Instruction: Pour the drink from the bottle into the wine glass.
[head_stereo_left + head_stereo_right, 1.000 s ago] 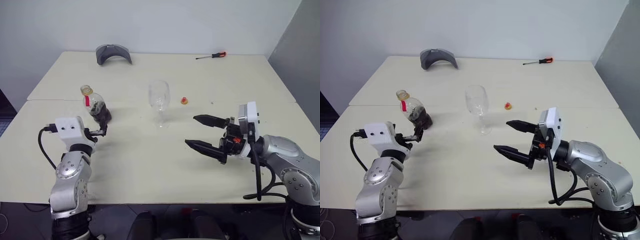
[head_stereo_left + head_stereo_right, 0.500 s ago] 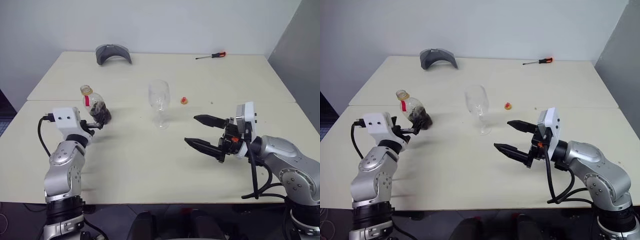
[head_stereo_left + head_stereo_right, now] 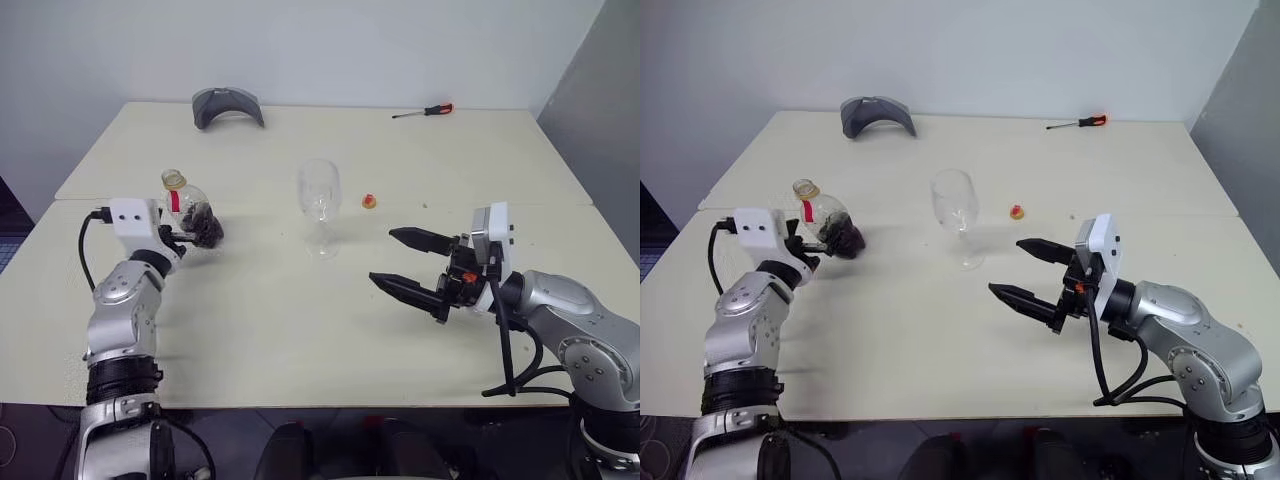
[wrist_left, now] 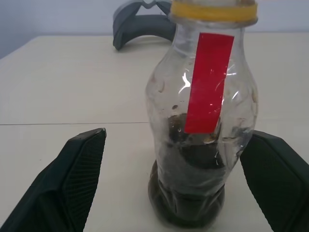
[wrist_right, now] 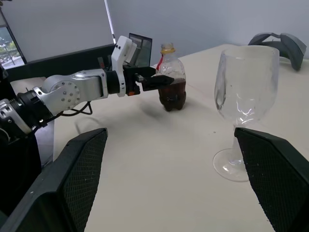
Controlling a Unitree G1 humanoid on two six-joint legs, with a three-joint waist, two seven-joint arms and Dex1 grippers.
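Left gripper (image 4: 174,193): wide, straddling bottle (image 4: 203,130) for grasp, seemingly not touching. Right gripper (image 3: 410,268): wide, empty, waiting near wine glass (image 3: 319,205).

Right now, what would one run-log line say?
left pincer: open around bottle | right pincer: open, empty | wine glass: empty, upright

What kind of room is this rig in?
Probably a lab or workshop: plain pale tables pushed together against a bare wall, with a screwdriver and a grey curved part left lying at the back.
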